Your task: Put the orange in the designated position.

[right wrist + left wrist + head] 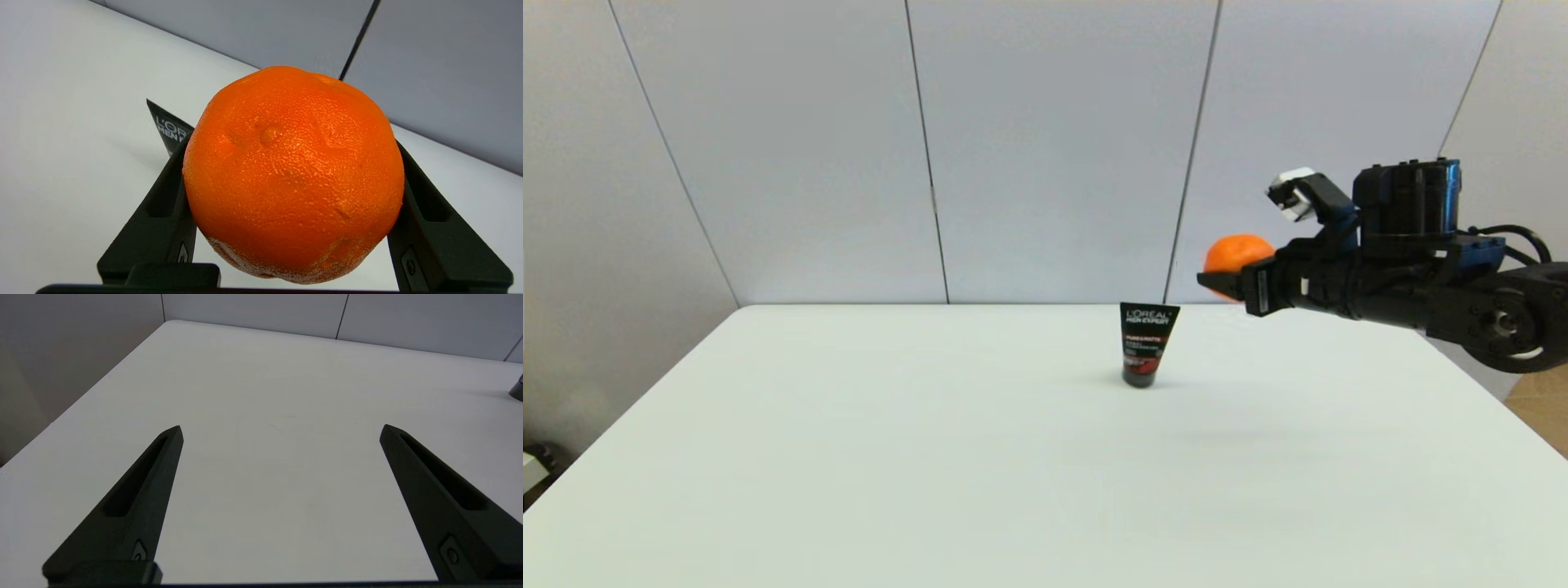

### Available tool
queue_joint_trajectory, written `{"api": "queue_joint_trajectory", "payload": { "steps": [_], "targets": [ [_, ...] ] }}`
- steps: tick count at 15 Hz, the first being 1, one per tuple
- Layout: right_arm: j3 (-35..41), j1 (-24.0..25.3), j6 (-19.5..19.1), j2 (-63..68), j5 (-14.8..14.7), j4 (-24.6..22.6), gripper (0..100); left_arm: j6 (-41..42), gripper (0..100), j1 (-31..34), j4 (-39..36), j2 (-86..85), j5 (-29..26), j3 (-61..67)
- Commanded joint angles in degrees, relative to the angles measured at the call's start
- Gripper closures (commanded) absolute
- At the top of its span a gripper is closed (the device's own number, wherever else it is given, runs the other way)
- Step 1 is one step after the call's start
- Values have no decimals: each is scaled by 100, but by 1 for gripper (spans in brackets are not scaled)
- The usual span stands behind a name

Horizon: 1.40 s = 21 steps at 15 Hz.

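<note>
Two black fingers of the right gripper (292, 179) press against opposite sides of the orange (293, 173), which sits squarely between them and fills the whole gap, its dimpled skin bulging out past them toward the far side. The jaws are spread about as wide as the fruit itself and closed firmly on it. From where the head camera looks, the right arm reaches in from the right edge, held well above the white table (931, 457), and the orange (1235, 253) shows at the arm's tip, at the right gripper (1227, 282), high in the air and not touching anything but the fingers. A faint shadow lies on the tabletop below the arm.

Below and to the left of the carried fruit, a black L'Oreal tube (1147, 343) with a red band stands upright on its cap, toward the far side of the table and a little right of the middle. Its top corner also peeks out behind the orange in the right wrist view.

On the left side, the left gripper (282, 433) hovers over bare tabletop with its fingers spread wide apart and nothing between them.
</note>
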Motion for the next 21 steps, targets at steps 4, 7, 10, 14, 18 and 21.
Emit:
{"api": "queue_joint_trajectory", "payload": {
  "steps": [4, 7, 10, 14, 18, 21],
  "targets": [
    [389, -381, -10, -131, 8, -24, 100, -4, 0, 7, -2, 7, 3, 0],
    [635, -478, -10, -158, 8, -42, 100, -4, 0, 7, -2, 7, 3, 0],
    [740, -513, -1, -105, 8, -16, 100, -4, 0, -2, -2, 7, 3, 0],
    [1030, -548, 7, -26, 0, -7, 100, -4, 0, 7, -2, 7, 3, 0],
    [1311, -469, -10, 106, 17, -7, 100, -4, 0, 7, -2, 7, 3, 0],
    [1294, -302, -10, 343, 17, -24, 100, -4, 0, 7, -2, 7, 3, 0]
  ]
}}
